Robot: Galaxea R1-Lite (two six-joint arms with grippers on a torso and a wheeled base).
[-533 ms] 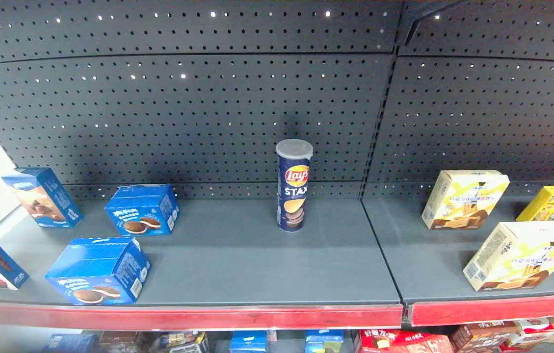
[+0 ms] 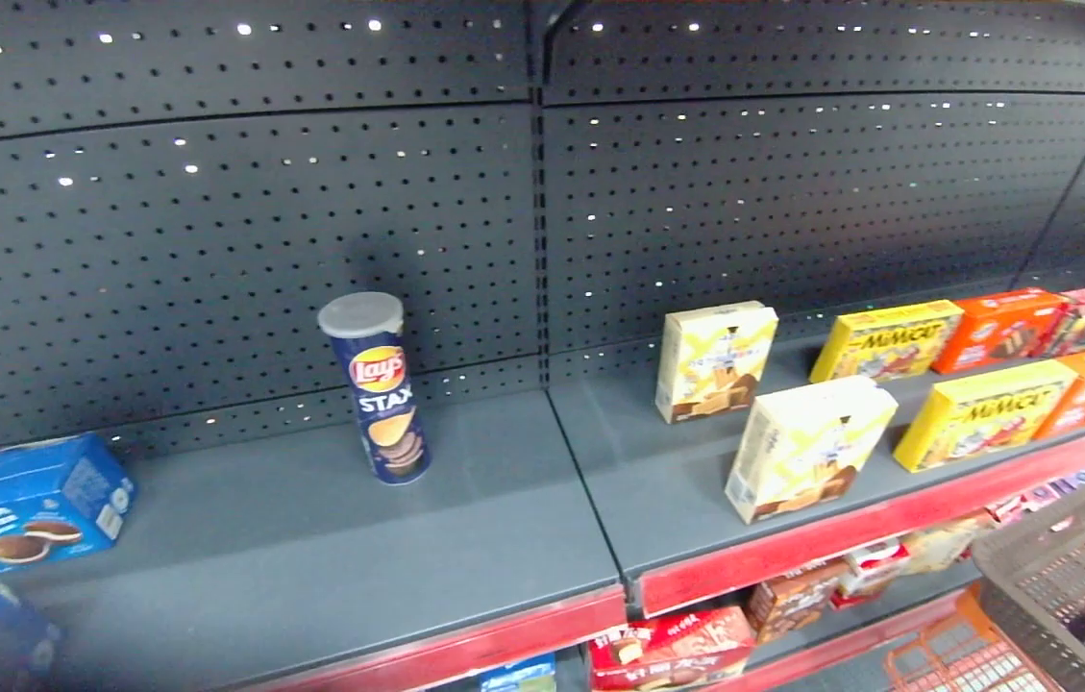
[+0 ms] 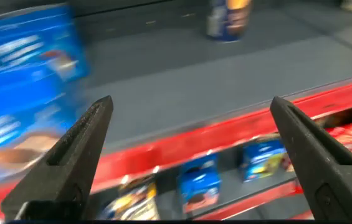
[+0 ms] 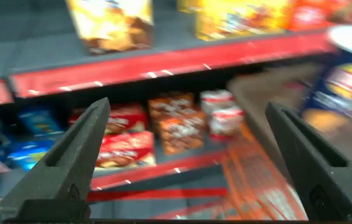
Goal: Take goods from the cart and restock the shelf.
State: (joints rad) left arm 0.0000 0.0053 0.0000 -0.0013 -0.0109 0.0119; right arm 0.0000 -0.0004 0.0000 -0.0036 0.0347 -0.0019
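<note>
1. Now, the shelf (image 2: pixel 311 548): grey deck, red front lip, pegboard back. The whole head view has swung rightward since half a second ago. That is the camera turning, not the stock shifting.
2. Cart (image 2: pixel 1051 538): a grey mesh basket on an orange frame, newly in view at lower right, below and in front of the shelf. Judgement: the robot is turning toward it to fetch the next item.
3. Boxes: a blue cookie box (image 2: pixel 28 500) sits far left. Cream boxes (image 2: pixel 811 447) stand just right of the shelf divider, and yellow boxes (image 2: pixel 979 415) beyond them. Their places on the deck match the earlier picture.
4. Chip can (image 2: pixel 374 384): upright near the back wall, left of the divider, well apart from the boxes. It looks already stocked.
5. Second can (image 4: pixel 350 74): dark blue with a pale lid, blurred, lying inside the cart. It is probably the next pick.
6. Left gripper (image 3: pixel 191 102): jaws spread wide with nothing between them, hanging before the shelf's red lip.
7. Right gripper (image 4: pixel 187 106): also spread wide and empty, facing the lower shelves with the cart close by. No grasp has begun.
</note>
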